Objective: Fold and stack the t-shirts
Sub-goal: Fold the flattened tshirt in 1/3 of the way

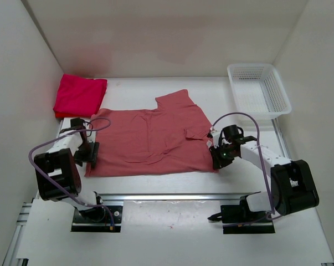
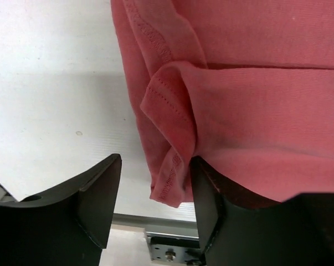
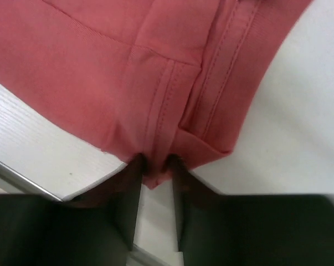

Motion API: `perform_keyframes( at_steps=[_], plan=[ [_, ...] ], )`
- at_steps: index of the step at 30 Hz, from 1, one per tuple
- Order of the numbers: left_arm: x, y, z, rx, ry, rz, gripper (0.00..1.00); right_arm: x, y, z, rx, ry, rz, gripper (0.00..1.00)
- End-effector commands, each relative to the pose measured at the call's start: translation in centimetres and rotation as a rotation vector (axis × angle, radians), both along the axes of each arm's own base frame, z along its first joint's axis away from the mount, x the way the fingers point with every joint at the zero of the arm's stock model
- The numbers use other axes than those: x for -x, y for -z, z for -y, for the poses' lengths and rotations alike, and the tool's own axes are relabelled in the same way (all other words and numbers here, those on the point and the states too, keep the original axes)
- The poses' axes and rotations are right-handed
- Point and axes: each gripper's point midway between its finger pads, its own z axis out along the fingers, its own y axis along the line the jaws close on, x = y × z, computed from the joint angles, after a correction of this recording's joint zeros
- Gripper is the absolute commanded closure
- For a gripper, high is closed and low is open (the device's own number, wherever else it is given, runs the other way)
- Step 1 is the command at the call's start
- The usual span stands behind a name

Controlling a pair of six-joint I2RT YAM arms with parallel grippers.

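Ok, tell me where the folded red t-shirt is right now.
In the top view, the folded red t-shirt sits at the far left corner of the table, just beyond the spread salmon t-shirt and the left gripper.

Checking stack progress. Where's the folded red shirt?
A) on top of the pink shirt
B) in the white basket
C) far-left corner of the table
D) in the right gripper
C: the folded red shirt lies at the far-left corner of the table, well away from the white basket.
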Motion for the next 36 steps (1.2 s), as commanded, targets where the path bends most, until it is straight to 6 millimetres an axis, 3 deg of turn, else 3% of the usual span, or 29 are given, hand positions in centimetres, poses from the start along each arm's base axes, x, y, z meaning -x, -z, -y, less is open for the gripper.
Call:
perform_keyframes(
  at_steps=[1, 3, 4, 5, 6, 8, 14, 19, 24, 26, 27, 28, 30, 31, 32, 33, 35, 36],
  plan=[
    [-0.8, 0.0, -0.8, -0.08, 0.041, 0.029, 0.37, -1.0, 0.4, -0.5, -0.033, 0.051, 0.012, 0.86],
    [-1.6, -0.2, -1.2, -0.12, 0.056, 0.052, 0.44, -1.4, 0.6, 0.3, -0.009, 0.082, 0.015, 0.99],
    [-1.3, -0.1, -1.0, -0.127, 0.064, 0.047, 0.47, -1.7, 0.2, 0.3, -0.013, 0.075, 0.027, 1.0],
    [-1.4, -0.2, -0.9, -0.134, 0.086, 0.048, 0.71, -1.5, 0.2, 0.8, -0.008, 0.086, 0.012, 1.0],
    [-1.5, -0.6, -0.8, -0.134, 0.09, 0.05, 0.86, -1.7, -0.4, 1.3, -0.01, 0.092, 0.014, 1.0],
    [-1.0, -0.8, -0.3, -0.123, 0.119, 0.037, 1.0, -1.7, -1.4, 2.0, 0.0, 0.093, 0.002, 1.0],
    [1.6, -1.6, 2.0, 0.028, 0.177, -0.048, 1.0, 2.1, -4.6, 3.0, 0.092, -0.167, -0.114, 1.0],
    [4.6, -2.1, 2.7, 0.09, 0.177, -0.152, 1.0, 6.1, -5.0, 5.2, 0.145, -0.183, -0.25, 1.0],
    [5.7, -2.4, 4.1, 0.091, 0.23, -0.159, 1.0, 8.6, -4.9, 6.4, 0.174, -0.185, -0.3, 1.0],
    [6.0, -2.3, 4.5, 0.107, 0.233, -0.162, 0.93, 9.0, -5.0, 6.5, 0.2, -0.188, -0.28, 1.0],
    [6.2, -2.3, 4.4, 0.104, 0.222, -0.168, 0.87, 9.1, -4.9, 7.0, 0.245, -0.177, -0.272, 0.91],
    [6.2, -2.4, 4.2, 0.102, 0.206, -0.17, 0.82, 9.3, -5.1, 7.2, 0.273, -0.198, -0.252, 0.65],
    [6.8, -2.7, 3.6, 0.096, 0.18, -0.2, 0.62, 7.7, -6.1, 7.2, 0.291, -0.175, -0.171, 0.15],
    [6.6, -3.1, 3.1, 0.096, 0.162, -0.195, 0.51, 6.8, -6.6, 7.2, 0.298, -0.179, -0.116, 0.01],
    [7.1, -3.4, 2.9, 0.098, 0.158, -0.211, 0.31, 4.9, -7.6, 7.4, 0.312, -0.154, -0.044, 0.01],
    [6.3, -4.0, 2.2, 0.084, 0.148, -0.184, 0.01, 2.6, -9.1, 7.1, 0.31, -0.146, 0.056, 0.01],
    [4.5, -5.5, 0.8, 0.037, 0.149, -0.11, 0.01, -1.5, -12.0, 5.8, 0.3, -0.154, 0.208, 0.02],
    [2.4, -6.8, 0.0, -0.007, 0.151, -0.039, 0.01, -4.4, -14.1, 3.9, 0.251, -0.157, 0.292, 0.05]
  ],
)
